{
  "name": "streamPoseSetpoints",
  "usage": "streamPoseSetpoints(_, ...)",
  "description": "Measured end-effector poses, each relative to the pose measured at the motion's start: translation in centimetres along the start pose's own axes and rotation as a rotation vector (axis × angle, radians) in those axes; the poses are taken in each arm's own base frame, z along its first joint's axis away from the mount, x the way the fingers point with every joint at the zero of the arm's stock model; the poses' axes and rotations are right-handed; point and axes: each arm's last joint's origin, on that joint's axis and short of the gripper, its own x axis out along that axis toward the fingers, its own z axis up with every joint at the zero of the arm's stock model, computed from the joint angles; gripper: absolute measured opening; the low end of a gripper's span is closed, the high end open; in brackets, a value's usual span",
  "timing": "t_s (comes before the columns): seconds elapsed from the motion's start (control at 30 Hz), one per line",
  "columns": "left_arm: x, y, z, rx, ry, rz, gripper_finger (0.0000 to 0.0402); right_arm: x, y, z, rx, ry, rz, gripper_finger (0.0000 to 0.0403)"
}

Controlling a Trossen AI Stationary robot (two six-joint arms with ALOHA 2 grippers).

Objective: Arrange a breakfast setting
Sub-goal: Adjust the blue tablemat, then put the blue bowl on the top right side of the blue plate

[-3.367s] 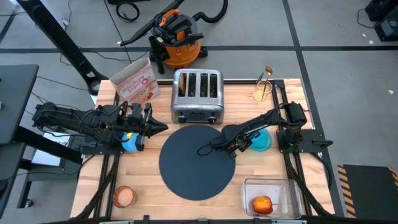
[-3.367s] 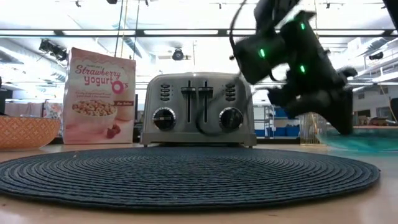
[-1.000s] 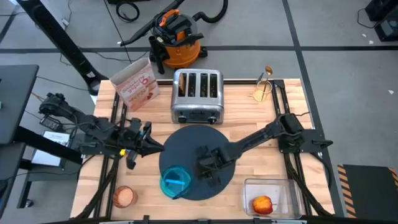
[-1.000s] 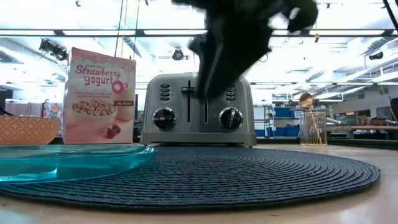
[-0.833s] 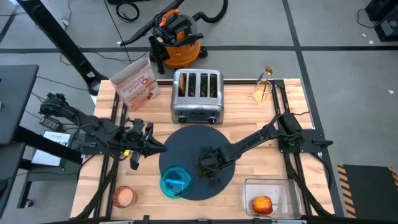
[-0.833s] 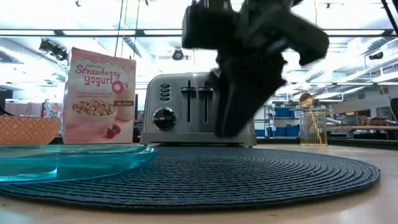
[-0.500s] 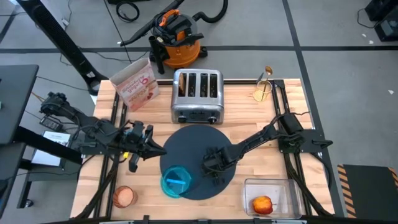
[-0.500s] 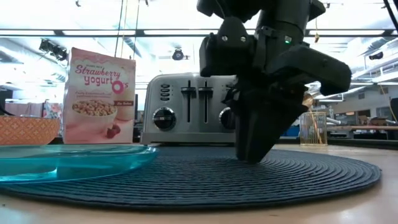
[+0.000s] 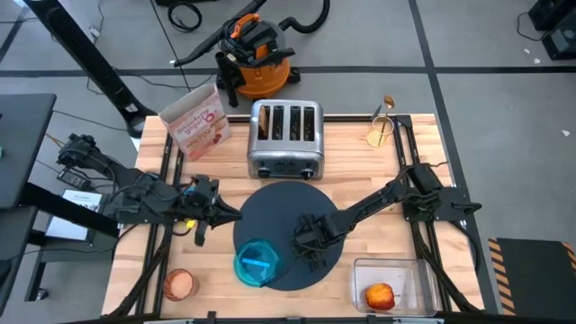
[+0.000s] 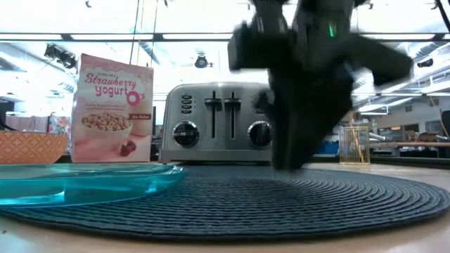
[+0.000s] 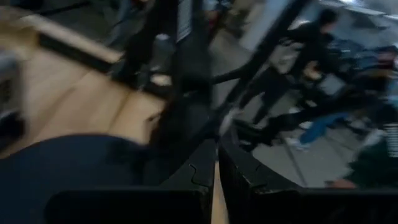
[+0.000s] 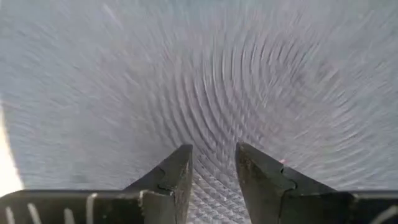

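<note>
Now, line by line:
Right pincer (image 9: 308, 253): low over the mat (image 9: 288, 202), empty, tips a little apart.
Left pincer (image 9: 227, 212): moving high above the mat's left edge, tips almost together, holding nothing.
Plate (image 9: 256, 264): on the mat's front-left edge, partly hanging off.
Apple (image 9: 380, 295): in the clear tub (image 9: 421, 274), front right of the counter (image 9: 360, 171).
Cup (image 9: 179, 285): front-left corner.
Risk: I think an arm could bump the plate and slide it off the mat.

Steel toaster (image 9: 286, 139) at table back; cereal box (image 9: 195, 121) beside it; orange vacuum (image 9: 256, 56) on floor.
</note>
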Motion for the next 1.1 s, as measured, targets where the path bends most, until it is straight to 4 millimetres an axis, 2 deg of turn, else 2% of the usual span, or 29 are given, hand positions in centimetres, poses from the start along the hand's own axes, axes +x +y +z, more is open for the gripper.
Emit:
streamPoseSetpoints(0.07,-0.1,0.6,0.1,-0.078,0.029,0.048,0.0038,-2.0,-0.1,0.9,0.008,-0.064,-0.011,0.0131)
streamPoseSetpoints(0.17,-0.6,0.5,1.3,-0.176,0.146,0.111,0.0051,-4.5,-0.4,1.3,0.046,-0.100,-0.060,0.0134)
streamPoseSetpoints(0.3,-1.1,0.7,1.5,-0.176,0.360,0.383,0.0056,-9.0,-0.8,1.8,0.155,-0.230,-0.128,0.0144)
streamPoseSetpoints(0.4,-1.3,1.4,0.5,-0.216,0.491,0.593,0.0061,-11.3,-1.2,1.5,0.248,-0.286,-0.165,0.0158)
streamPoseSetpoints(0.53,-0.9,2.9,-2.5,-0.328,0.664,0.820,0.0087,-14.0,-1.3,1.0,0.348,-0.370,-0.197,0.0182)
streamPoseSetpoints(0.7,-0.3,5.6,-6.6,-0.485,0.697,0.976,0.0145,-15.3,-0.9,0.8,0.467,-0.446,-0.220,0.0194)
streamPoseSetpoints(0.8,-0.6,7.5,-8.0,-0.498,0.698,1.078,0.0170,-15.9,-0.1,0.9,0.463,-0.497,-0.207,0.0192)
streamPoseSetpoints(1.1,-0.2,10.3,-10.3,-0.465,0.725,1.124,0.0173,-16.3,2.5,0.7,0.451,-0.543,-0.137,0.0190)
